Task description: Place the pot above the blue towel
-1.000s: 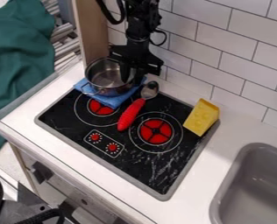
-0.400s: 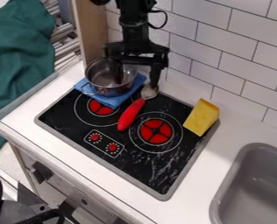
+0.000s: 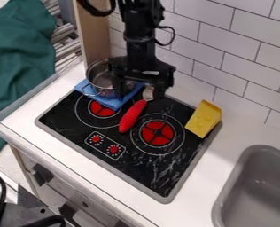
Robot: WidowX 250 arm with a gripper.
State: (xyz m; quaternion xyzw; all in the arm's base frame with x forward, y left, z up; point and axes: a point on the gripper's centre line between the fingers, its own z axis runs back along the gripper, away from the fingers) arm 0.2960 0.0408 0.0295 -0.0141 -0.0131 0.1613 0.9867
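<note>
Green cloth hangs in folds at the far left, beside some metal bars. Next comes an upright wood panel at the back edge of the white bench. Just in front of that panel is the pot, metal and upright, resting on the blue towel, with a wire handle towards the front left. The towel lies askew on the back left corner of the black stove and reaches over part of the left red burner. Two red knobs sit near the stove's front edge.

Over the back of the stove, the arm hangs down with the claw released, its two fingers spread wide: one at the pot's right side, the other just right of the spoon's head. The spoon lies slantwise, its red handle pointing to the front, between the two burners. To its right is the right red burner, then the yellow cheese at the stove's right edge. White tiles line the wall behind, and a grey sink is set into the bench at the far right.
</note>
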